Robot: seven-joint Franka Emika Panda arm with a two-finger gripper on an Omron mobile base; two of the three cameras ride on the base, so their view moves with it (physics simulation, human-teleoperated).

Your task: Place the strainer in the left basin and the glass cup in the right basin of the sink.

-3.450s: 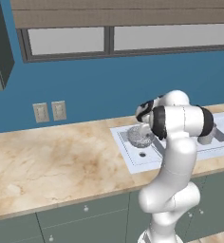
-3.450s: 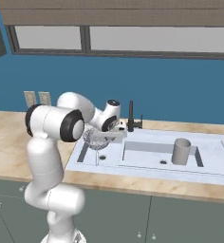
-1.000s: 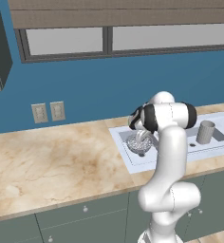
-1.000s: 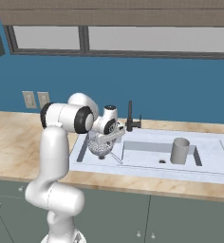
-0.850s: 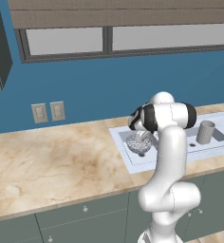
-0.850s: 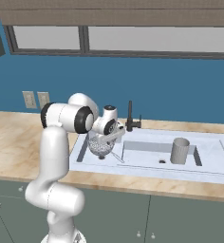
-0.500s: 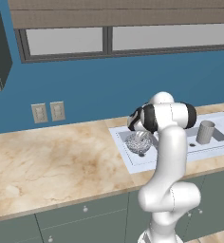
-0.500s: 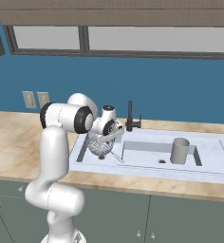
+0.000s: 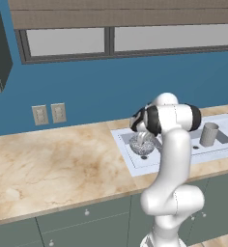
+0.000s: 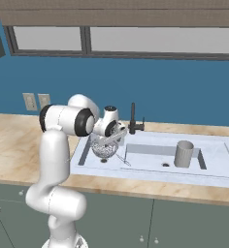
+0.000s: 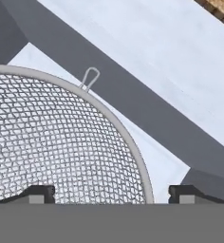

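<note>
Sink [image 10: 218,167]: pale white-grey double-basin unit with wide flat rim, set into the right part of the marbled beige surface [image 9: 48,164], back against the blue wall. Slim black faucet [image 10: 133,122] stands on the rear rim, roughly between the two recesses.

Left basin [image 10: 87,154]: the narrower recess, at the sink's left end. Contains the strainer.

Strainer [image 10: 105,148]: round bowl of fine grey-silver wire mesh with a bright rim, in the left basin under the gripper; also seen in the left base view [image 9: 142,144]. Whether the bowl rests on the basin floor or hangs just above it cannot be told. Thin wire handle [image 10: 124,156] runs toward the front of the sink, near the divider between the basins. In the hand view the mesh [image 11: 57,147] fills the lower left, with a small wire loop [image 11: 89,78] on its rim against the grey basin wall.

Right basin [image 10: 145,160]: the wider oblong recess, one round drain [image 10: 165,165] visible on its floor.

Glass cup [image 10: 184,154]: grey translucent tumbler, upright in the right basin toward its right end, just beside the drain; well apart from the strainer.

Gripper [image 10: 112,137]: directly over the strainer bowl in the left basin. Fingers [image 11: 182,192] spread wide, one tip at each side of the hand view's bottom, the strainer rim passing between them; no pinch on the rim is visible.

Other: two pale wall outlets [image 9: 49,114] above the surface, left of the sink; grey-green cabinet fronts [image 9: 87,226] below the front edge.
</note>
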